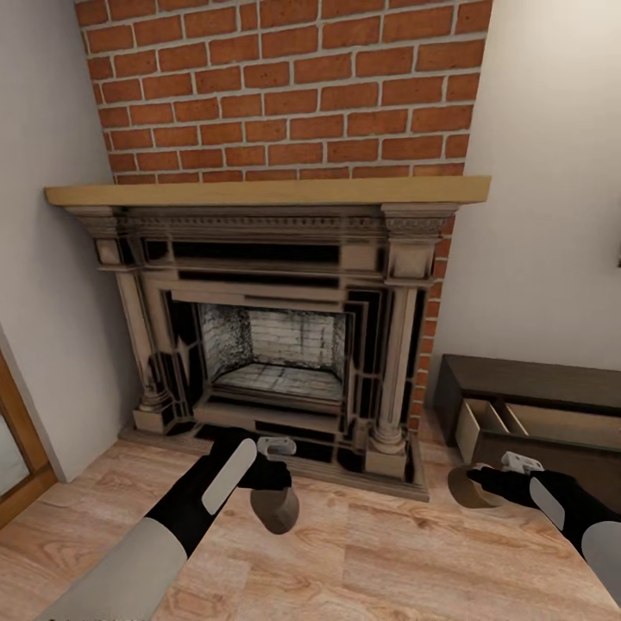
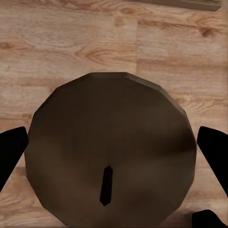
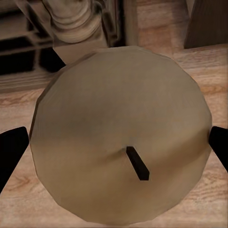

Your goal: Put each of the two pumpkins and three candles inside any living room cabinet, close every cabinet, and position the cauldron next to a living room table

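Two stubby grey-beige candles are in the air, one per arm, over the pale wood plank floor (image 1: 362,561) in front of the brick-and-stone fireplace (image 1: 276,345).

The main risk, as I judge it, is a drop on the way to the long, low, dark brown wood cabinet (image 1: 535,379), whose pale-lined drawer (image 1: 517,423) stands open to the robot's right. Each candle is a smooth cylinder pinched only at its sides, so a quick swing or a tilt of the wrist could let it slip and roll off across the boards. The left arm has the longer trip. The right candle (image 1: 470,486) sits close to the drawer front, so it could clip that edge if brought in low.

The left gripper (image 1: 274,483) is clamped on the left candle (image 1: 276,511); in the left wrist view its dark fingers (image 2: 12,152) stand at either side of the round wick-topped end (image 2: 111,152), spread about as wide as the candle. The right gripper (image 1: 487,483) likewise holds its candle (image 3: 121,135), fingers (image 3: 12,152) flanking it at candle width.
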